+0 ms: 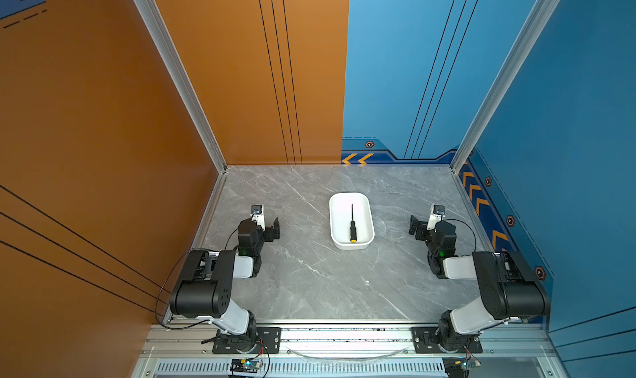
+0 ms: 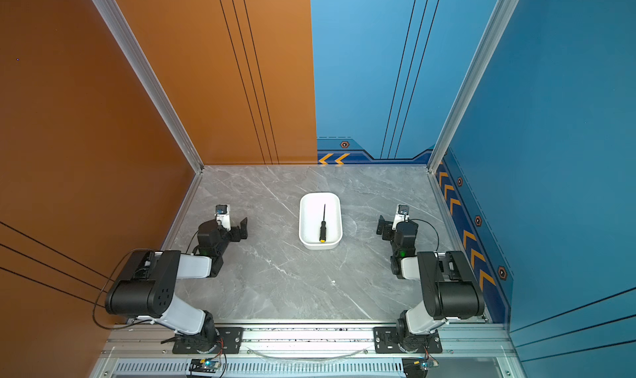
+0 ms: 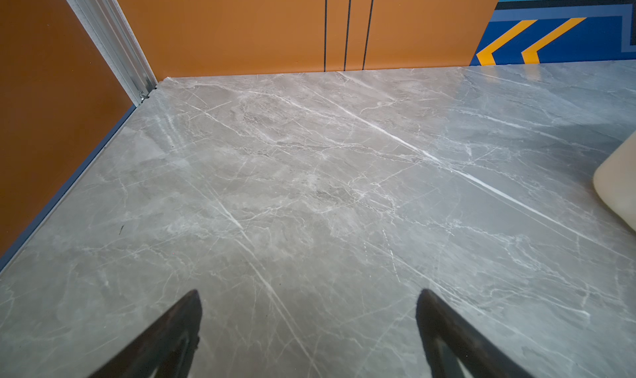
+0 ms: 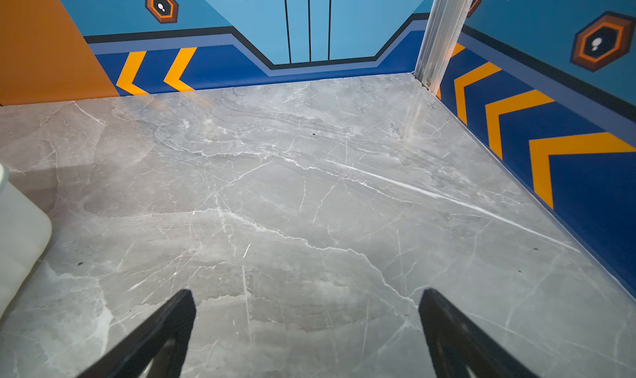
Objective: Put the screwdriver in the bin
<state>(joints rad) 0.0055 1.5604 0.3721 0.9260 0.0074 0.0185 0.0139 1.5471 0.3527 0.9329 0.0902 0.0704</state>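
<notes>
**A:** In both top views, where does the screwdriver (image 1: 352, 226) sit?

**B:** It lies flat inside the bin (image 1: 351, 246), lengthwise, with its yellow end toward the robot and its tip pointing away. I'd judge the task as good as done.

**A:** And the claws?

**B:** The left claw (image 1: 273, 229) and the right claw (image 1: 414, 226) sit on either side of the bin, well apart from it. Both are spread wide and empty above the desk (image 1: 309, 283).

**A:** What if it needed lifting again?

**B:** It looks light, stiff and slim. The thin shaft would probably slip and the round body could roll, so I'd close across the black handle (image 1: 353, 230), its thickest part.

**A:** What does the left wrist view show?

**B:** The left claw (image 3: 309, 292) is wide open over bare desk with nothing between its jaws. One corner of the bin (image 3: 616, 187) shows at the edge, and the screwdriver is out of view.

**A:** And the right wrist view?

**B:** Much the same. The right claw (image 4: 306, 291) is wide and empty, and the bin's outer wall (image 4: 20, 235) shows at the edge.

**A:** Is there any writing?

**B:** I can read none on the tool or the bin. The walls (image 4: 251, 5) carry only yellow chevrons (image 4: 495, 118) and hexagon marks (image 4: 161, 5).
</notes>
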